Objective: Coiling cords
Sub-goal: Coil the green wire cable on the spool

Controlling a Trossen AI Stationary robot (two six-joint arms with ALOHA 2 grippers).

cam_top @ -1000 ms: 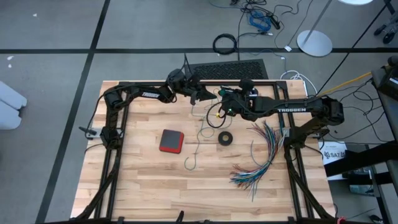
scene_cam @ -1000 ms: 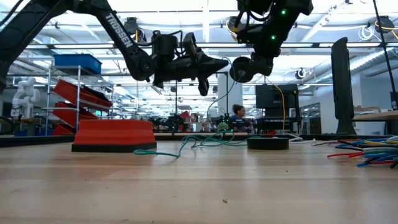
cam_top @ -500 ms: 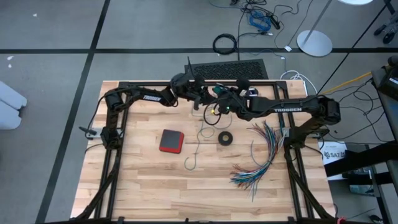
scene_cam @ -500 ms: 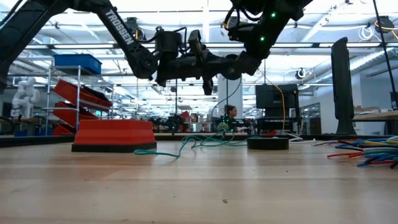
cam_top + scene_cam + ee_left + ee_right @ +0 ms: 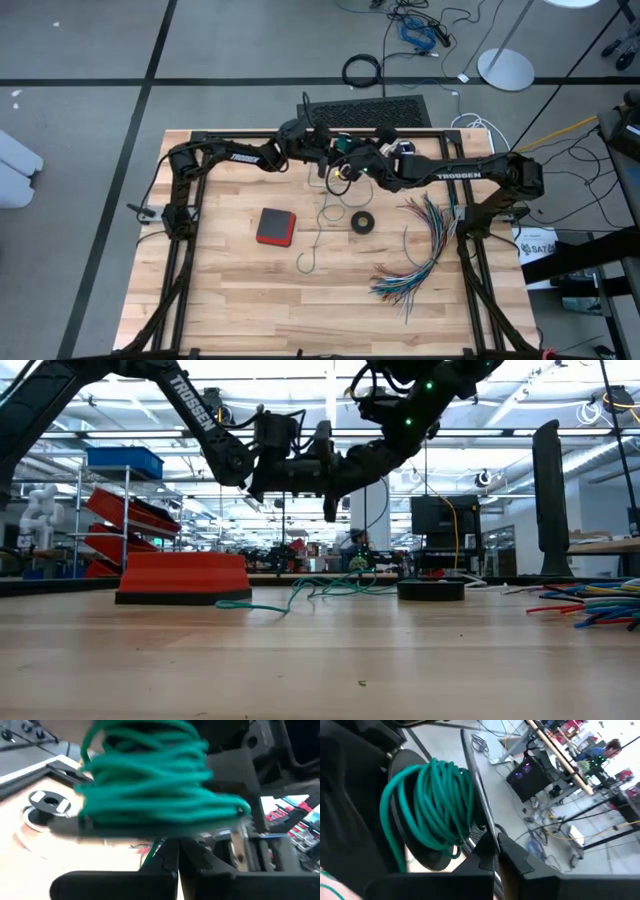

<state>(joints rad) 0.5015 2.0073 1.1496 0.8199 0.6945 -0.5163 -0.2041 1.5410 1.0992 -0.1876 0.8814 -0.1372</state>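
Note:
The teal-green cord is wound into a coil (image 5: 150, 785) of several turns, held up between my two grippers over the table's far middle. My left gripper (image 5: 177, 852) is shut and reaches in level from the left (image 5: 326, 157). My right gripper (image 5: 495, 851) is shut and comes from the right (image 5: 343, 172), close beside the coil (image 5: 435, 805). The cord's loose tail (image 5: 312, 245) lies slack on the wood (image 5: 300, 592). My left gripper is close beside the teal coil. One strand (image 5: 154, 847) runs down behind the shut fingers, and the coil itself hides the exact place of contact. The fingers come level from the table's left, and the coil hangs clear of the table. My right gripper holds the coil's spool by its rim; whether it touches a strand, I cannot tell.
On the table lie a red box (image 5: 275, 226), a small black ring (image 5: 362, 222) and a fanned bundle of multicoloured wires (image 5: 420, 250) at the right. A dark grille (image 5: 370, 108) lies at the far edge. The wires reach into the near half of the wood.
My right gripper has moved toward the table's left and far edge, rolling its wrist, until it meets the left gripper. My left gripper has shifted a little toward the right. The cord loop that hung under the right gripper still hangs down to the table.

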